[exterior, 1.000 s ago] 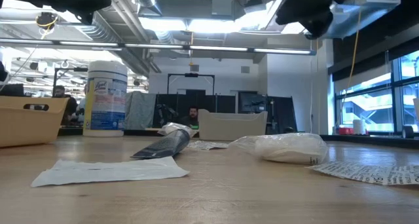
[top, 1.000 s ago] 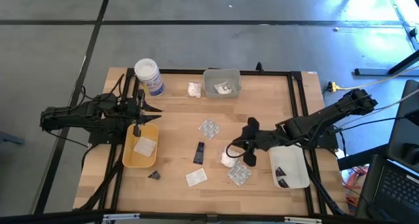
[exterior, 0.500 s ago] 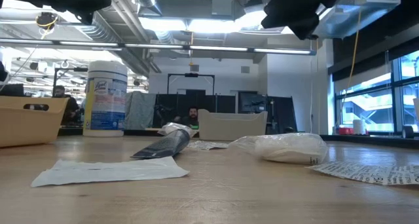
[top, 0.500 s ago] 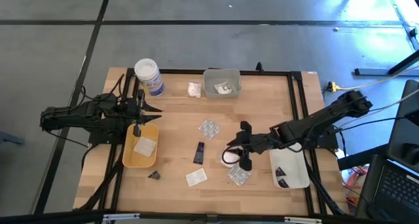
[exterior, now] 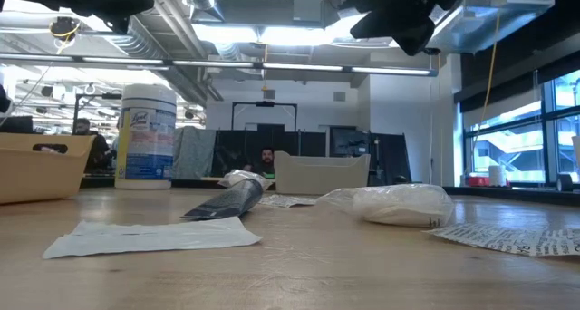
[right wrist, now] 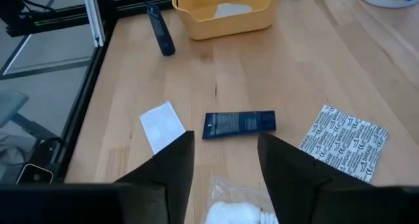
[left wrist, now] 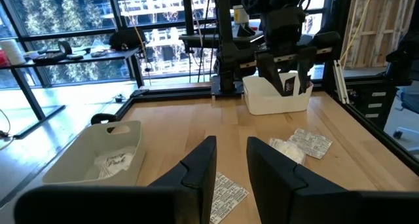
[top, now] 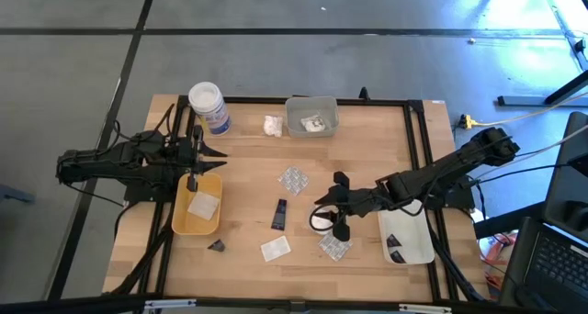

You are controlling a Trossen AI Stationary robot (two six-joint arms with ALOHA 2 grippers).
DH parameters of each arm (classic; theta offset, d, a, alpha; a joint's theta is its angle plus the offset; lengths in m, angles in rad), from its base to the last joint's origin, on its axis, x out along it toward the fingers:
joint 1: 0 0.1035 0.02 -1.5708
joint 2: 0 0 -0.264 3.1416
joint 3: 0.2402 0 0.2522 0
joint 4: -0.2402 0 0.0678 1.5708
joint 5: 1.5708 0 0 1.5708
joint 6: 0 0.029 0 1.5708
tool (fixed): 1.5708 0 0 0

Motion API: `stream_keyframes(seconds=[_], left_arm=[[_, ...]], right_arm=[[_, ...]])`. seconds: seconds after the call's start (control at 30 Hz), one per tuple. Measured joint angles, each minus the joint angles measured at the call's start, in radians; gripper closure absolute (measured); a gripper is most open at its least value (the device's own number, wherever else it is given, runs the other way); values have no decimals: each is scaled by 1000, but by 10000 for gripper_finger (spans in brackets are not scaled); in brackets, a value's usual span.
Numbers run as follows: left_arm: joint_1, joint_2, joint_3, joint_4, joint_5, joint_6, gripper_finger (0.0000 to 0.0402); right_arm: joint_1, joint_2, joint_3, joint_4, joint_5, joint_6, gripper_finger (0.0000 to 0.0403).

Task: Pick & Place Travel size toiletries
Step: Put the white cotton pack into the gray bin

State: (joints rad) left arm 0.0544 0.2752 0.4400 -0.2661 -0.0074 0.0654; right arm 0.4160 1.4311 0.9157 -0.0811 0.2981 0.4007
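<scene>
Hovering well above the white packet, the right end effector is seen with its fingers spread and nothing held. The packet lies beside the dark tube on the counter. It is judged light, soft and crinkly; a pinch across its lumpy middle is advised. The left end effector is parked above the yellow tray, partly parted, empty.

Wipes jar at table's far-left corner; yellow tray, grey tray, white tray.
</scene>
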Motion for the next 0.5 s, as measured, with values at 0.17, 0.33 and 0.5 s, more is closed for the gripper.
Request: stream_keyframes(seconds=[0.17, 0.33, 0.5], left_arm=[[0, 0, 0, 0, 0, 0, 320], [0, 0, 0, 0, 0, 0, 320], [0, 0, 0, 0, 0, 0, 320]], right_arm=[[0, 0, 0, -1, 0, 0, 224], [0, 0, 0, 0, 0, 0, 220], [-2, 0, 0, 0, 0, 0, 225]])
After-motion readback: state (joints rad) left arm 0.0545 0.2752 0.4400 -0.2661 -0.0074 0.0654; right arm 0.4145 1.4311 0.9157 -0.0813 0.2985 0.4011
